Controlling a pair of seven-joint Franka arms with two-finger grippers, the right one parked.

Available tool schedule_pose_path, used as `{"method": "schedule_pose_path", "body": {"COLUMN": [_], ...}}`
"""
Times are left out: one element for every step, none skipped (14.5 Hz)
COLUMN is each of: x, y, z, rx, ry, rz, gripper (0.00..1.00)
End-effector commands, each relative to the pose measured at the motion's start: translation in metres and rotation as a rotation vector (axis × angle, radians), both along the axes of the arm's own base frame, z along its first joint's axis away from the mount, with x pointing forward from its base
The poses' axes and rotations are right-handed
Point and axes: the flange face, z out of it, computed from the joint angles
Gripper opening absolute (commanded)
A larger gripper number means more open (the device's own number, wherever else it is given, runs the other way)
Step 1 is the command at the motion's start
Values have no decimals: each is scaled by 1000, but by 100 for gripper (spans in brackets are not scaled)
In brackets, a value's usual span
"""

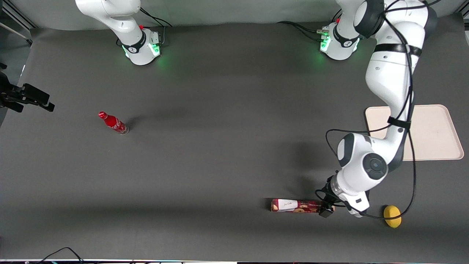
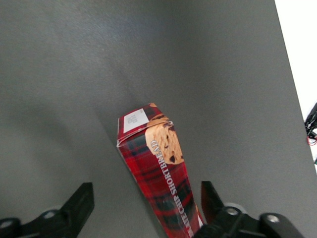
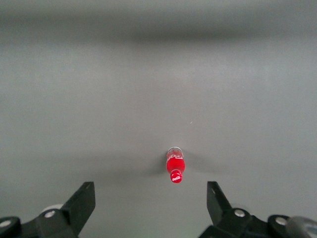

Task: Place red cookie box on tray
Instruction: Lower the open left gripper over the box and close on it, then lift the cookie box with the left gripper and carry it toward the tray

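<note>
While the dark grey tabletop (image 1: 220, 165) takes up nearly all of the scene, the cream-white tray (image 1: 434, 134) lies toward the working arm's end of it, farther from the front camera than everything else that matters here. Next in size, the red cookie box (image 1: 298, 205) lies flat on the tabletop, near the front camera and well apart from the tray. Its long axis runs sideways across the table, parallel to the front edge; the white label end points toward the parked arm's end, and the other end sits under the claw (image 1: 327, 209).

The claw is down at that end of the box with its fingers spread; the wrist view shows the box (image 2: 158, 188) running between them, one finger (image 2: 210, 201) just beside its side and the other (image 2: 79, 203) apart from it. No pinch yet, as far as I can judge.

To do this step well, I would centre the box between the fingers before closing, since a grip this near one end lets the long carton droop or swing when lifted.

Smaller things, a red bottle (image 1: 113, 123) and a yellow object (image 1: 392, 216), play no part.
</note>
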Motion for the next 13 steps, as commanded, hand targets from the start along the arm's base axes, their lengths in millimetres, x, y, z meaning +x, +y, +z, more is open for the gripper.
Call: {"method": "schedule_pose_path", "body": {"x": [-2,-2,-2,-2,-2,-2,-2,-1,-3,-2,-1,-3,-8], "y": [-8,-8,-7,-7,-7,-6,-5,0,5,8,12,15,18], "z": [-5,-9,-11,-11,-11,-11,-8,4,17,37,60,79,103], "rx": [12,12,26,31,31,33,39,47,73,85,97,116,131], "ry": [-16,-18,-20,-22,-22,-17,-12,0,45,78,109,150,186], "rz": [39,55,49,48,48,47,40,41,24,16,6,-21,-54], "gripper": [16,0,0,0,0,0,0,0,0,0,0,0,0]}}
